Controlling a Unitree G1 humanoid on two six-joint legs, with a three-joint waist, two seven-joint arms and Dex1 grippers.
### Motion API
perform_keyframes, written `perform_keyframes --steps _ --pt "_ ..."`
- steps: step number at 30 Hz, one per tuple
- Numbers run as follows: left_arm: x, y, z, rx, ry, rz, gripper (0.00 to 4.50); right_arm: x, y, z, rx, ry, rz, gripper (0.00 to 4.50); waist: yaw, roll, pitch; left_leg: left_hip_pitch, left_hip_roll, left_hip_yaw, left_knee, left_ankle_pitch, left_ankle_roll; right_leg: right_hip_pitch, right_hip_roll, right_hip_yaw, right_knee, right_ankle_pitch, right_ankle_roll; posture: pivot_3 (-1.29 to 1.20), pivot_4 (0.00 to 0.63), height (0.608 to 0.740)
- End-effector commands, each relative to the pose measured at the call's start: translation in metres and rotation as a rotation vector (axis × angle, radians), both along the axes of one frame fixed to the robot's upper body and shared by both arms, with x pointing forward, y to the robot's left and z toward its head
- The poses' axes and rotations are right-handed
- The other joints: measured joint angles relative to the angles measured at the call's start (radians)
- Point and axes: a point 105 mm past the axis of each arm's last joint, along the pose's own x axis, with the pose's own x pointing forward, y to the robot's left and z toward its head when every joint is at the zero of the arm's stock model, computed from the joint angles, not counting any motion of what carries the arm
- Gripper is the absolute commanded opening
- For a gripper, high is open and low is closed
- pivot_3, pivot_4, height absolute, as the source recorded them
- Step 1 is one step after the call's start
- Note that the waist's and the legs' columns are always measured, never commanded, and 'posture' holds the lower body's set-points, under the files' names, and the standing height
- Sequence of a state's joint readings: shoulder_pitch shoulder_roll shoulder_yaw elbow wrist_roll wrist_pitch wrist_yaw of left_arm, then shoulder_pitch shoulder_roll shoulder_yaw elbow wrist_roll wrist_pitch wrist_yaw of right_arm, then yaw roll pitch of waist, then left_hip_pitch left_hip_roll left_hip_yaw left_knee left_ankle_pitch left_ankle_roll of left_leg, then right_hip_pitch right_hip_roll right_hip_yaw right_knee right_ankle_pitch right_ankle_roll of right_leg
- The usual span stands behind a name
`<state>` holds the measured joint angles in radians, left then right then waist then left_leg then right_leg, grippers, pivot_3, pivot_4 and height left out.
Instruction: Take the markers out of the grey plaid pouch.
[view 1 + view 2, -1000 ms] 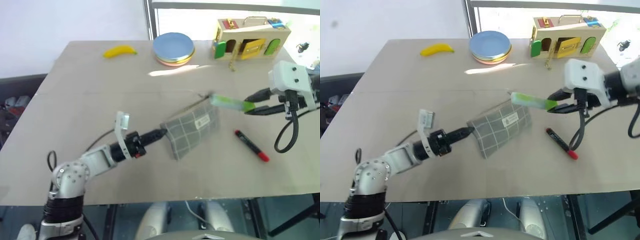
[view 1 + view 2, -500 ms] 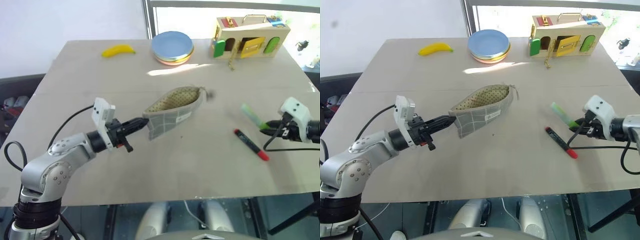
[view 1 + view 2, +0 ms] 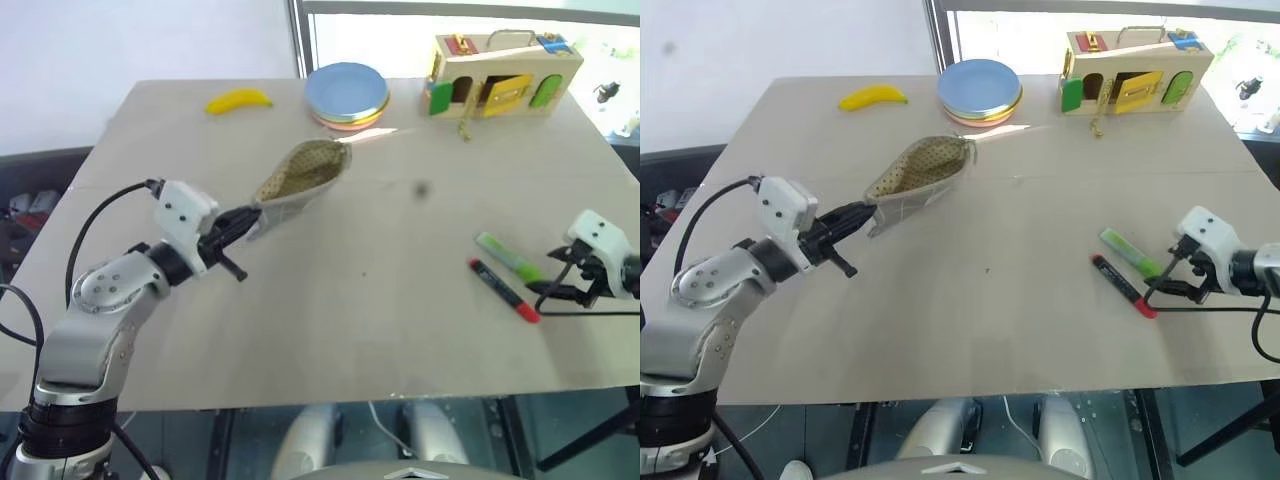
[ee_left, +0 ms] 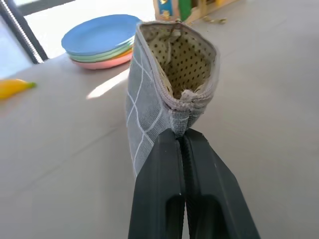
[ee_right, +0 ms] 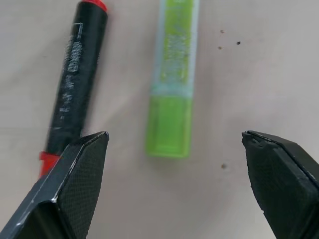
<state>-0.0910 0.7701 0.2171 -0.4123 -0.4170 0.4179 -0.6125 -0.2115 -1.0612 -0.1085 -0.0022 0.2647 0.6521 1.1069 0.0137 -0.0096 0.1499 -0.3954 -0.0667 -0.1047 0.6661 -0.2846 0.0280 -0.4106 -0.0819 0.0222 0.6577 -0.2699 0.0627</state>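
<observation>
My left gripper (image 3: pixel 245 222) is shut on one end of the grey plaid pouch (image 3: pixel 300 180) and holds it off the table. The pouch's mouth gapes open, and in the left wrist view its tan dotted lining (image 4: pixel 192 64) looks empty. Both markers lie side by side on the table at the right: the light green one (image 3: pixel 510 256) and the black one with red ends (image 3: pixel 503 290). My right gripper (image 3: pixel 550 280) stands open just behind them, low over the table. In the right wrist view its fingers (image 5: pixel 79 174) flank the green marker (image 5: pixel 172 84), apart from it.
A yellow banana (image 3: pixel 240 101), a stack of round plates (image 3: pixel 346 95) and a wooden toy box with coloured doors (image 3: pixel 505 75) stand along the far edge. The table's right edge (image 3: pixel 625 180) is close to my right arm.
My right gripper lowered the green marker to the table beside the black one and opened. My left gripper carried the pouch left and up, rolling it mouth-up.
</observation>
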Motion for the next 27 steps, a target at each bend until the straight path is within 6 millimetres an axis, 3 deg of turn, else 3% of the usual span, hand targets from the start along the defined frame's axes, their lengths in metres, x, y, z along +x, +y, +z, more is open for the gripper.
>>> perform_keyframes --steps 1,3,5,6,8,10,15,19,23,27 --pt "-0.006 0.005 -0.019 0.157 0.016 -0.008 0.30 -0.008 0.005 0.017 0.093 -0.030 0.000 4.47 -0.001 0.000 0.000 0.000 0.000 0.000 0.000 0.000 0.000 0.000 0.000 0.000 0.000 0.000 0.000 0.00 0.150 0.740" --pt "0.001 0.023 -0.023 0.259 -0.012 0.067 0.93 -0.015 0.004 0.022 0.135 -0.018 -0.002 4.50 0.000 0.000 0.000 0.000 0.000 0.000 0.000 0.000 0.000 0.000 0.000 0.000 0.001 0.000 0.000 0.00 0.150 0.740" --pt "0.009 0.039 -0.014 0.281 -0.074 0.158 1.54 -0.021 0.001 0.032 0.180 -0.033 -0.010 4.50 0.001 0.000 0.000 0.000 0.000 0.000 0.001 0.000 0.000 0.000 0.000 0.000 0.001 0.000 0.000 0.00 0.150 0.740" --pt "0.010 0.045 -0.013 0.275 -0.084 0.183 2.06 -0.023 0.000 0.036 0.214 -0.045 -0.010 4.50 0.003 0.000 0.000 0.000 0.000 0.000 0.001 0.000 0.000 0.000 0.000 0.000 0.002 0.000 0.000 0.00 0.150 0.740" --pt "0.009 0.050 -0.015 0.272 -0.082 0.200 2.06 -0.028 0.000 0.040 0.263 -0.059 -0.011 4.50 0.003 0.000 0.000 0.000 0.000 0.000 0.001 0.000 0.000 0.001 0.000 -0.001 0.002 0.000 0.000 0.00 0.150 0.740" --pt "-0.003 0.046 -0.027 0.211 -0.019 0.179 2.06 -0.046 0.002 0.028 0.301 -0.010 0.001 4.50 0.002 0.000 0.000 0.000 0.000 0.000 0.001 0.000 0.001 0.001 0.000 0.000 0.001 0.000 0.000 0.00 0.150 0.740" --pt "-0.053 0.031 -0.053 -0.112 0.210 0.136 2.06 -0.083 0.007 0.007 0.435 -0.030 0.000 4.50 0.001 -0.003 -0.002 0.000 0.001 0.000 0.002 -0.002 0.002 0.001 0.000 0.000 0.001 0.000 0.000 0.00 0.150 0.740" --pt "-0.087 0.048 -0.082 -0.148 0.331 0.193 2.06 -0.109 -0.008 -0.016 0.474 -0.003 -0.061 4.50 0.001 -0.001 -0.002 0.002 0.001 0.002 0.001 -0.002 0.003 0.003 0.000 0.002 0.000 0.000 0.000 0.00 0.150 0.740" --pt "-0.109 0.055 -0.097 -0.126 0.402 0.197 2.06 -0.115 -0.024 -0.024 0.480 -0.077 -0.081 4.50 0.001 0.000 0.000 0.017 0.002 0.002 0.001 -0.006 0.006 0.019 -0.001 0.001 -0.002 -0.001 -0.001 0.00 0.150 0.740" --pt "-0.116 0.059 -0.101 -0.112 0.415 0.199 2.06 -0.111 -0.030 -0.020 0.487 -0.170 -0.054 4.50 0.000 0.000 0.000 0.028 0.002 0.002 0.001 -0.008 0.006 0.032 -0.001 0.001 -0.005 -0.003 -0.003 0.00 0.150 0.740"
